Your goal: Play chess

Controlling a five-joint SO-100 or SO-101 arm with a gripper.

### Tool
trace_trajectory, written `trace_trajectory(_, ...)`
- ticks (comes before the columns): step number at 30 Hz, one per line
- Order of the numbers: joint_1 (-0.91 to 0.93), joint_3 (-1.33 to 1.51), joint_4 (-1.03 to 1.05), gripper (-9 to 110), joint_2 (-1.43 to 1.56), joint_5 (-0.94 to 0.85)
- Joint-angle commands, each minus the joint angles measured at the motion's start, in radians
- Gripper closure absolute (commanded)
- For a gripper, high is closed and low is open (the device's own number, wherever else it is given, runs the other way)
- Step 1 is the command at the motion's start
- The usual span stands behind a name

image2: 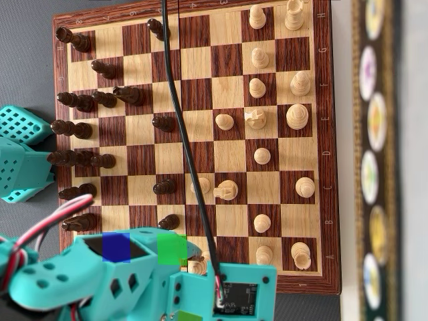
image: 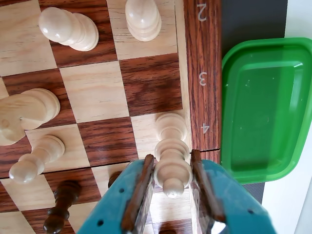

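Wrist view shows the tool [image: 172, 168] nearly shut, its fingers [image: 139, 192] standing either side of an upright white pawn [image: 171, 156].

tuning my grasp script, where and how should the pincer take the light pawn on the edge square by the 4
Grip the light pawn around its narrow neck, just under the round head, with the pincer coming from above and one finger on each flank, as it sits now. The pawn stands upright and the collar below the head should stop slipping. The board border side is free of pieces.
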Motion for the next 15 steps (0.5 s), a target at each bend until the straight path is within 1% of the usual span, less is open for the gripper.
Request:
trace_trajectory(1,0.014,-0.048,-0.009,90,0.005,-0.003)
trace_trajectory(11,0.025,-0.043,0.008,90,0.014,-0.006)
trace_trajectory(15,0.046,-0.063,0.049,90,0.015,-0.043)
